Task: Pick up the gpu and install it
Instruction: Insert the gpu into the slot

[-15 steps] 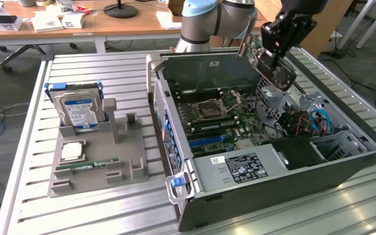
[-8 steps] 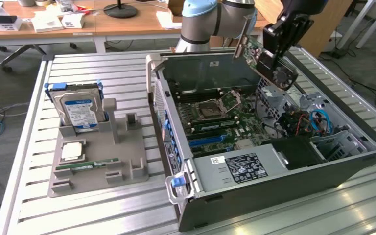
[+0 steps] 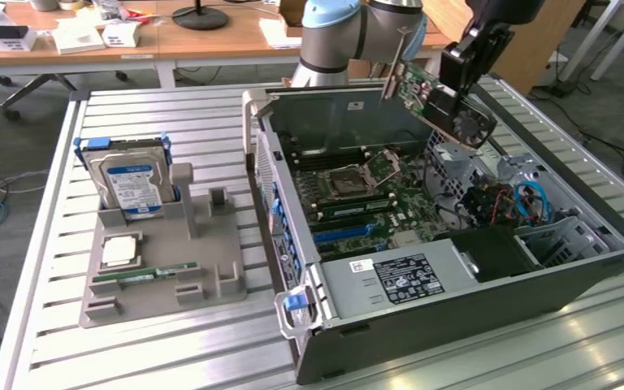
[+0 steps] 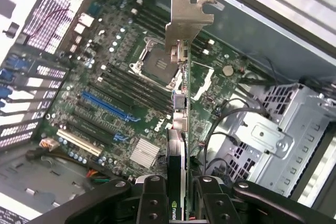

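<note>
The gpu (image 3: 440, 99), a flat card with a green board, a black fan and a silvery bracket, hangs tilted above the far side of the open computer case (image 3: 442, 325). My gripper (image 3: 473, 58) is shut on the card's middle. In the wrist view the gpu (image 4: 178, 129) runs edge-on away from my gripper (image 4: 177, 195), its metal bracket (image 4: 186, 22) at the far end. Both fingers (image 4: 152, 198) press on its sides. Below it lies the motherboard (image 4: 121, 98) with blue and black slots (image 4: 105, 107) and an empty processor socket (image 4: 157, 66).
On the slatted table left of the case stands a grey holder (image 3: 160, 260) with a blue-labelled hard drive (image 3: 130, 185), a processor (image 3: 119, 250) and a green memory stick (image 3: 144, 276). A drive cage (image 4: 268, 129) and cables sit beside the motherboard. Desks stand behind.
</note>
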Tool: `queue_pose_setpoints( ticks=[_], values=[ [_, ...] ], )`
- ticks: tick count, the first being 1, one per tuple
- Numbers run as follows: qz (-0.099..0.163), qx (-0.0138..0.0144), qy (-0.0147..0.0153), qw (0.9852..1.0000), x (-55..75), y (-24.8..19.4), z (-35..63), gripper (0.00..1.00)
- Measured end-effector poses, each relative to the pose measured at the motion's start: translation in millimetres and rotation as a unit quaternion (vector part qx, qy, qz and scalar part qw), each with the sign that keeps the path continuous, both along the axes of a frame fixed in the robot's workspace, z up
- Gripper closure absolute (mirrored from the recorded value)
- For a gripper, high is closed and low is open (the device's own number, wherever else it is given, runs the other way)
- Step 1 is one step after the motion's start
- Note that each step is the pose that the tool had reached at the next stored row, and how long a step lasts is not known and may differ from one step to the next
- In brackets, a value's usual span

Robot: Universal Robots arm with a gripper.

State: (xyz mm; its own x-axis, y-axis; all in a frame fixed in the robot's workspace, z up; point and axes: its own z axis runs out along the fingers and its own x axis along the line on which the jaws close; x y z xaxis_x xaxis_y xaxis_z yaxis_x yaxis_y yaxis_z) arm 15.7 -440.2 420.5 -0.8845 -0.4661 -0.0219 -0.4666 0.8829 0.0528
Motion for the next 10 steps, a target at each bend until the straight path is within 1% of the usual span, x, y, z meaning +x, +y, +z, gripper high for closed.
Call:
queue_pose_setpoints(
  ticks=[3,5,8,10],
  values=[
    [0.026,-0.0002,0.0000,0.9997,0.0,0.0,-0.1,0.74],
    [0.043,-0.0004,0.0000,0.9991,0.0,0.0,-0.2,0.74],
    [0.068,-0.0006,0.0000,0.9977,0.0,0.0,-0.3,0.74],
    [0.086,-0.0008,0.0000,0.9963,0.0,0.0,-0.3,0.74]
  ],
)
